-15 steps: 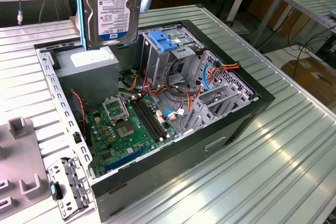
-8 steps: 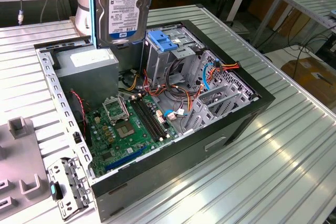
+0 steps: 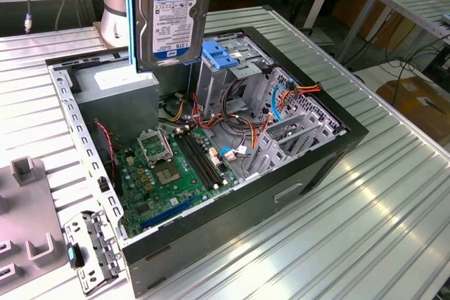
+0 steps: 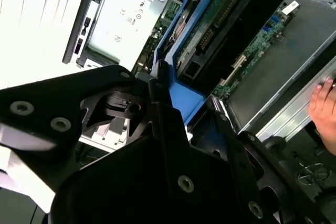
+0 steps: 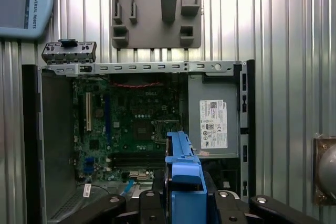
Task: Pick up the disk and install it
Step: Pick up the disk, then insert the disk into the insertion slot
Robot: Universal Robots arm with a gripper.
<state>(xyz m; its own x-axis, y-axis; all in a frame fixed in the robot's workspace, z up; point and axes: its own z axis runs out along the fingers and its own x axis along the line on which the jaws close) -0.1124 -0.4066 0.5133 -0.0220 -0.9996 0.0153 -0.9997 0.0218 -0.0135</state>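
While the jaws grip its blue side rails, closed tight on them, the disk (image 3: pixel 172 22) hangs upright just above the open computer case (image 3: pixel 211 240), near the case's grey metal box (image 3: pixel 126 103).

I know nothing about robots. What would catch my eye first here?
The disk, with blue side rails, hangs upright in the gripper above the open computer case. Below it the green motherboard and tangled coloured cables lie exposed.
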